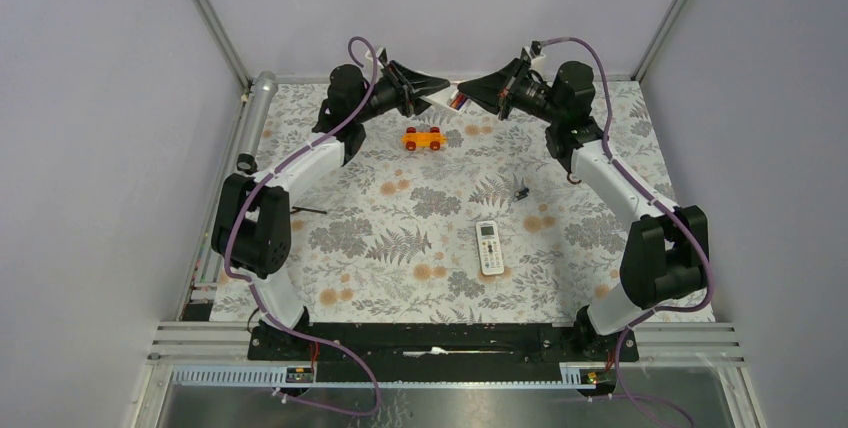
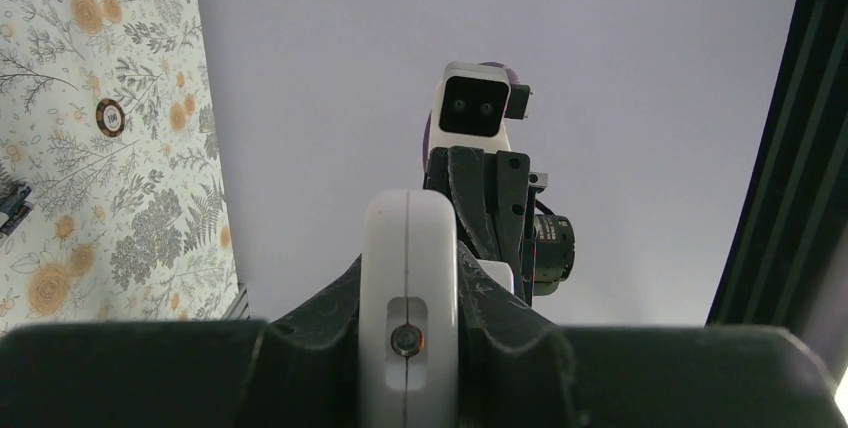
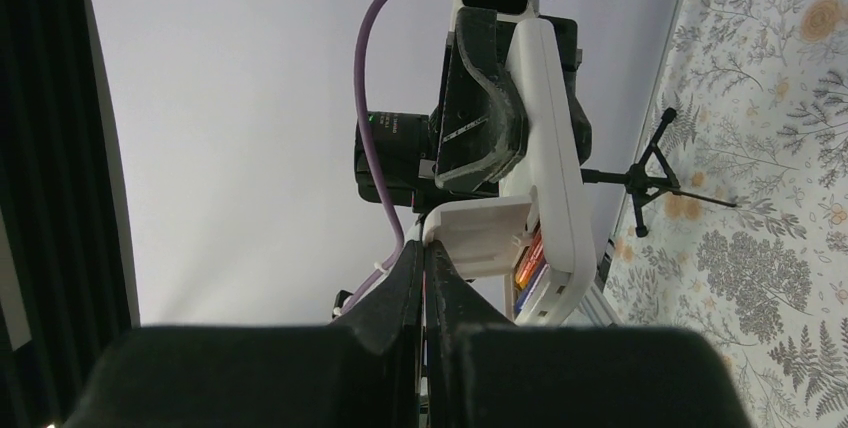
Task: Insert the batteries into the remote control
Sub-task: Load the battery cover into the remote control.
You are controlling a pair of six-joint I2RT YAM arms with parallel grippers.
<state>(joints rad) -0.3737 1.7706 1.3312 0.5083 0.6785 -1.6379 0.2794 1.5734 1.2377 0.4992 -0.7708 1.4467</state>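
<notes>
Both arms reach to the far edge of the bench (image 1: 380,248) and meet in mid-air, well above it.

Left gripper (image 1: 428,90) is clamped on a white battery box (image 2: 410,248), holding it edge-on and off the surface. My read: it's acting as a vise so the other arm can work on the lid with nothing in the way.

The right wrist view shows the battery box open. The batteries (image 3: 531,260) sit inside it, with red and blue wrap visible at the box's mouth. That's a narrow slice of view, so I wouldn't swear to how many.

Right gripper (image 3: 428,283) is fully closed, tips together, right at the corner of the white box lid (image 3: 478,238), which stands ajar over the box. Closed tips make a blunt poker, so this looks like a nudge to move the lid rather than a grasp. I can't tell whether the tips pinch the lid's edge or only touch it.

Pose: both elbows are bent up and the wrists turned inward, with the grippers nose to nose. Each wrist camera looks straight at the other arm.

Elsewhere on the bench, and not held, are the white remote with the green screen (image 1: 489,246) and an orange toy car (image 1: 424,138).

Judgement: the batteries are still in the box and loading remains.
</notes>
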